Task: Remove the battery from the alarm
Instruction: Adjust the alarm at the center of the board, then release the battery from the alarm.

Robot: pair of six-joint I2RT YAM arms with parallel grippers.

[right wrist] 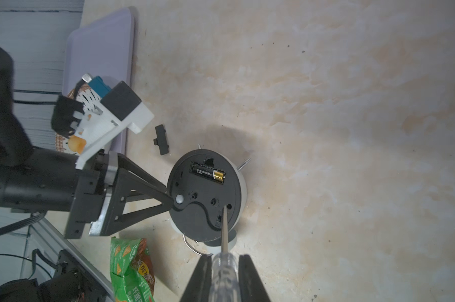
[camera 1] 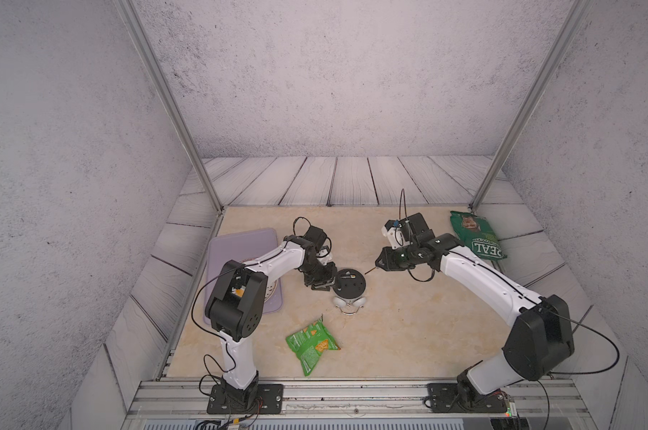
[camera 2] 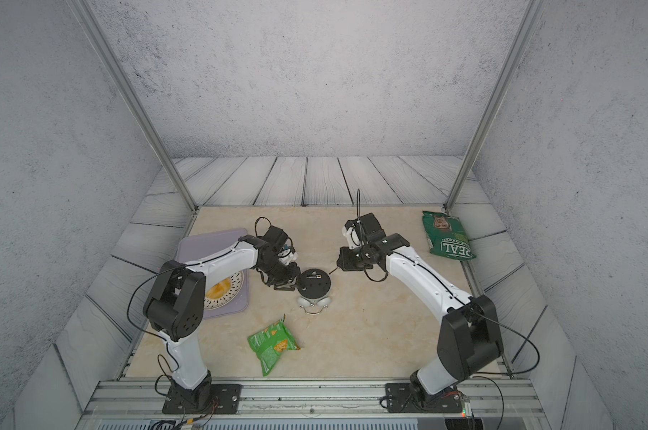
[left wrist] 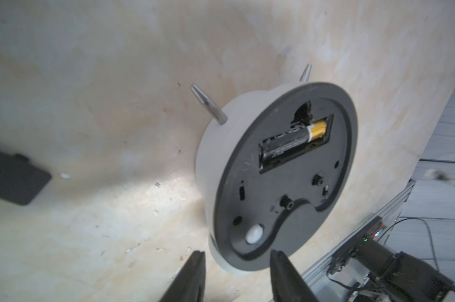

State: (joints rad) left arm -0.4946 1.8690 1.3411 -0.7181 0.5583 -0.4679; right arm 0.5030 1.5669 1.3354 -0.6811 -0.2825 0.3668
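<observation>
Lying in the open compartment of the round white twin-bell alarm, face down on the beige bench, the small black gold-ended battery has the left pincer spread at the alarm's left rim and the right pincer pinching a thin clear-handled screwdriver pointed from the right.

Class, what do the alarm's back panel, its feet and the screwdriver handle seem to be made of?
Alarm back panel: probably moulded plastic, matt black, dull sheen.
Feet: likely metal, silvery with bright highlights.
Screwdriver handle: apparently clear plastic, see-through and glossy.
</observation>
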